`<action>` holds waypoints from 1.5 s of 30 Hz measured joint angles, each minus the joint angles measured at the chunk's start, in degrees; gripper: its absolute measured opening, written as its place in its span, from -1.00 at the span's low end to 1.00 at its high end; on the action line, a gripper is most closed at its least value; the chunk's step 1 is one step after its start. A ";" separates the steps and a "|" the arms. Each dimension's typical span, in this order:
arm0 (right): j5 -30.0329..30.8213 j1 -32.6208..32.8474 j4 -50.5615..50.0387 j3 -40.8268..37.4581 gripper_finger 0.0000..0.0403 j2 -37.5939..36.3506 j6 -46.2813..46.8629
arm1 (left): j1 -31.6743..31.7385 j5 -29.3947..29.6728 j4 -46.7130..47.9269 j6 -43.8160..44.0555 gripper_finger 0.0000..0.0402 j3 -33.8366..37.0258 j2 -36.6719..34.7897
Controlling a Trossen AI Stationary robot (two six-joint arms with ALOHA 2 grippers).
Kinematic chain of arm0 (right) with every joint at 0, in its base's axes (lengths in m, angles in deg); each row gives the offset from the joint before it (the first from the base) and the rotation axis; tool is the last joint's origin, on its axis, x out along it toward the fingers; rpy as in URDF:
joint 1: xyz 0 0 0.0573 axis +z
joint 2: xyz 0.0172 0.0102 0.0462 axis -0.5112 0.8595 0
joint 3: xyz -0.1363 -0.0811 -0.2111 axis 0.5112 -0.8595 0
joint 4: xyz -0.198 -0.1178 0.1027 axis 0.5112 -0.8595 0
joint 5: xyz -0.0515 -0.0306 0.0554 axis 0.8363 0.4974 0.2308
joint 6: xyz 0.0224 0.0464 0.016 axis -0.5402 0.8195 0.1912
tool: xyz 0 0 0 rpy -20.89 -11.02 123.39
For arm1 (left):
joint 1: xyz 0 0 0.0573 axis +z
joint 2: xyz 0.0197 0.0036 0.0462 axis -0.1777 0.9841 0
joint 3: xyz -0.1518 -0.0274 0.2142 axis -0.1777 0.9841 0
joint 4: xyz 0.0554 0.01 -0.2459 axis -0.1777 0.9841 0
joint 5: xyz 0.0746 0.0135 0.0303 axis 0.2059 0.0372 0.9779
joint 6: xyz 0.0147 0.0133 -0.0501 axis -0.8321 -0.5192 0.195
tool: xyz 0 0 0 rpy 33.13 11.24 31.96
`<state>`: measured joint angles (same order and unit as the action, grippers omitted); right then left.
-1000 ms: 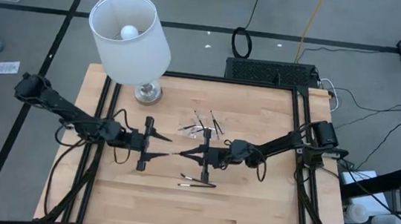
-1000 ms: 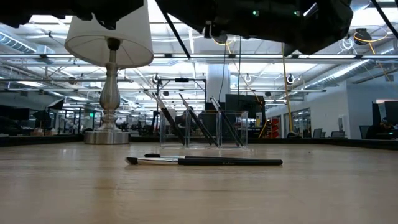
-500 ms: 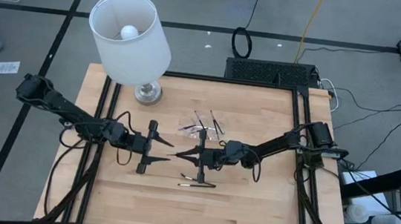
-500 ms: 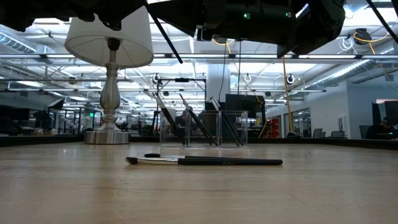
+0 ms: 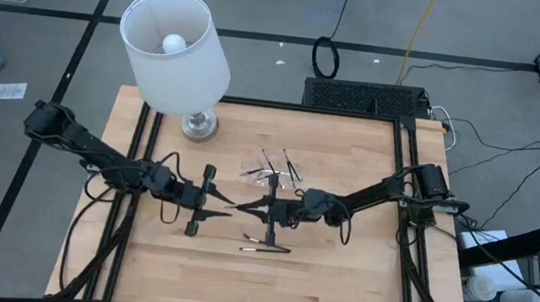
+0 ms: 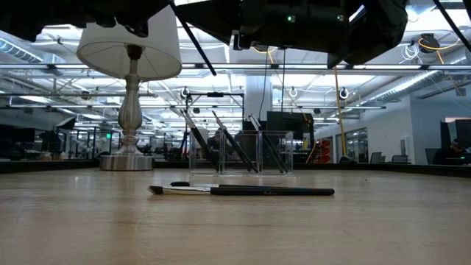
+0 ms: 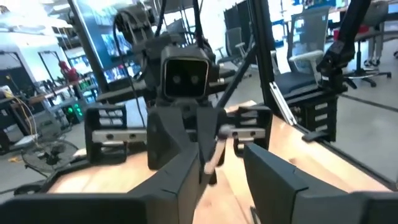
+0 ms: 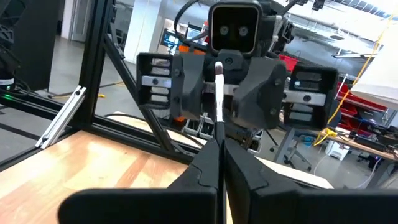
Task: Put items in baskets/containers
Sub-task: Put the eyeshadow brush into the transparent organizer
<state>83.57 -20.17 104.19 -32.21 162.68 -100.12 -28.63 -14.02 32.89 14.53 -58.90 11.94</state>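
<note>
Mid-table, airborne: right gripper (image 5: pixel 241 207) pinching one brush (image 8: pixel 219 93), tip toward left gripper (image 5: pixel 227 205), jaws spread around it. Clear tray (image 5: pixel 273 171) behind, holding brushes; two more brushes (image 5: pixel 265 244) lying on table (image 5: pixel 336 289)

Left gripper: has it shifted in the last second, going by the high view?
Yes. The left gripper has advanced toward the right gripper, ending farther right of the lamp base than before. The two now nearly meet above the table.

We see a table (image 5: pixel 336 289) of light wood — smooth, a bit shiny. The tray (image 6: pixel 239 153) is clear plastic. The lamp base (image 6: pixel 130 118) is shiny metal — its shade (image 5: pixel 175 49) looks white and matt.
</note>
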 joint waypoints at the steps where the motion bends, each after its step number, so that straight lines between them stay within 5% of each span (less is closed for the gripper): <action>1: 0.03 -0.01 -0.01 0.00 -1.00 0.00 0.08 | 0.00 0.01 -0.13 -0.14 -0.35 0.00 0.17; 8: 0.03 -0.01 -0.25 0.00 -1.00 0.00 0.19 | 0.00 0.01 -0.46 -0.31 -0.53 0.00 0.25; 15: -0.02 -0.01 -0.45 0.00 -1.00 0.00 0.30 | 0.01 0.35 -0.35 -1.04 -0.93 0.00 0.23; 22: 0.13 -0.01 -0.78 -0.04 -1.00 0.02 0.24 | 0.00 0.60 0.84 -2.79 -0.95 0.00 0.21; 27: 2.23 -0.12 -2.77 -0.07 -0.95 -0.29 0.20 | -0.09 6.71 1.75 -2.92 -0.95 0.00 0.21; 33: 8.67 0.93 -9.51 -0.07 -0.75 -3.12 -1.12 | -0.02 11.48 2.50 -3.54 -0.95 0.02 -0.50; 45: 8.93 3.50 -15.98 -0.07 -0.31 -8.89 1.00 | 6.09 15.40 1.87 -2.33 -0.95 2.88 -6.37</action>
<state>92.49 -16.66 88.21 -32.28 153.80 -99.12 -22.54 1.38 34.76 12.20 -56.03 5.57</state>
